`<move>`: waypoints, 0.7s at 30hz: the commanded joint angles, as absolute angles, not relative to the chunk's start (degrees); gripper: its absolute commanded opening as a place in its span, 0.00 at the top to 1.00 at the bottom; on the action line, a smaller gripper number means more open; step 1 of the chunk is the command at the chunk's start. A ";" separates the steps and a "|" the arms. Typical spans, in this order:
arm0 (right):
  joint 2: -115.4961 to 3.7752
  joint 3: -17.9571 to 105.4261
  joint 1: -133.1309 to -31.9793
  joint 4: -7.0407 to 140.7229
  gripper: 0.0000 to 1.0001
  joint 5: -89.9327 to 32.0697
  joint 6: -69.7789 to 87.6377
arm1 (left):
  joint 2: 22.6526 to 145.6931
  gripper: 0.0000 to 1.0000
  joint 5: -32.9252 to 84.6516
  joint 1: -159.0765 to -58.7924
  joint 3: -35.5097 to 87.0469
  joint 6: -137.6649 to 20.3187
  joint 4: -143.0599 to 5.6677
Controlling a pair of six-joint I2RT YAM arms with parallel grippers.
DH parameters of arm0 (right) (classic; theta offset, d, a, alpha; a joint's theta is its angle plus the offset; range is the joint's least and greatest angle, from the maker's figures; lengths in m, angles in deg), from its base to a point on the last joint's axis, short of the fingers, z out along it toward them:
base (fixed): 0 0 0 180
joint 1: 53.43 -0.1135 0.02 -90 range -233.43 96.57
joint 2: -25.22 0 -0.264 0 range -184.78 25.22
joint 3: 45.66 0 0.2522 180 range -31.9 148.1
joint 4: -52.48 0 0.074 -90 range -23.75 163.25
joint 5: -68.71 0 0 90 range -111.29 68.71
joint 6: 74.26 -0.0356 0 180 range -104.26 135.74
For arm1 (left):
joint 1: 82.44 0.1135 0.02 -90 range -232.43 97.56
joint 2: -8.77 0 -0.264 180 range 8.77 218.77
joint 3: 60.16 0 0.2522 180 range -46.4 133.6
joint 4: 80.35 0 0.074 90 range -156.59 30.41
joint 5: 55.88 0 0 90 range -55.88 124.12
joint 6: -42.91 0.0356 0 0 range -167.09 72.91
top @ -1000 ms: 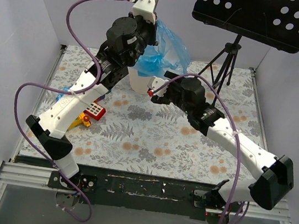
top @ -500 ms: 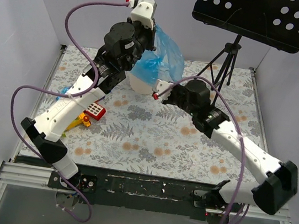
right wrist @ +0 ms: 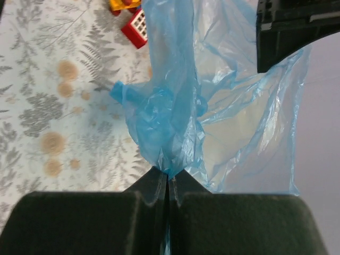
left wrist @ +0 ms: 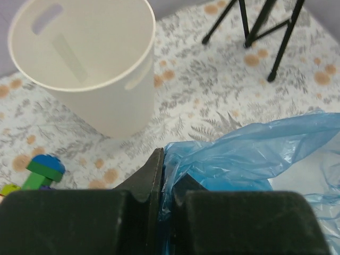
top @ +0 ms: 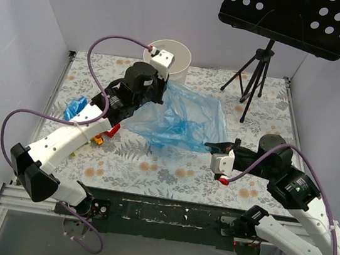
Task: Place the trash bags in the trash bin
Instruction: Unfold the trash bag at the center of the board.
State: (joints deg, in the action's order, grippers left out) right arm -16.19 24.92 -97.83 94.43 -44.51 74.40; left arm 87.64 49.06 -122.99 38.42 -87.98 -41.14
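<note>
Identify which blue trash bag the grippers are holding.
The spread-out blue sheet mid-table, pinched at opposite ends by the left gripper and right gripper. The other blue bag lies bunched near the toy blocks at the left, held by neither.

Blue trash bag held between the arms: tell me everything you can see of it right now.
The trash bag is a thin, glossy, translucent bright-blue film sheet, crumpled and creased, spread between both arms over the floral table. The left gripper is shut on its far-left edge. The right gripper is shut on a bunched near-right corner. The bag is not in the cream trash bin, which stands upright behind it, apart.
</note>
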 commanded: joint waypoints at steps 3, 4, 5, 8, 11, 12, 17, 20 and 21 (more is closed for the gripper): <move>-16.26 17.95 -97.99 93.26 0.99 -39.16 67.87 | 87.77 1.00 37.92 -121.20 37.96 -90.08 -37.06; -17.13 16.89 -97.90 89.23 0.99 -36.09 67.60 | 89.43 1.00 37.29 -120.15 39.63 -89.90 -37.24; -18.45 15.57 -97.73 85.18 0.99 -33.10 67.34 | 92.32 1.00 36.42 -118.92 41.99 -89.55 -37.32; -26.16 16.78 -93.61 73.39 0.99 -30.69 69.70 | 102.59 1.00 34.21 -114.35 56.36 -88.31 -34.00; -36.71 29.30 -88.25 64.86 0.99 -30.69 69.10 | 114.81 1.00 34.12 -111.62 83.04 -88.40 -27.15; -40.48 35.02 -87.01 63.10 0.99 -30.00 68.83 | 118.85 1.00 34.56 -111.35 92.37 -87.97 -26.78; -54.21 63.85 -86.38 46.85 0.99 -29.98 78.38 | 112.62 1.00 32.38 -113.10 91.58 -82.79 -70.30; -59.14 74.69 -89.28 39.38 0.99 -32.27 89.18 | 108.87 1.00 24.66 -121.60 83.83 -66.84 -96.35; -59.42 75.32 -90.16 37.35 0.99 -33.41 92.61 | 110.70 1.00 22.28 -125.64 88.90 -60.60 -95.95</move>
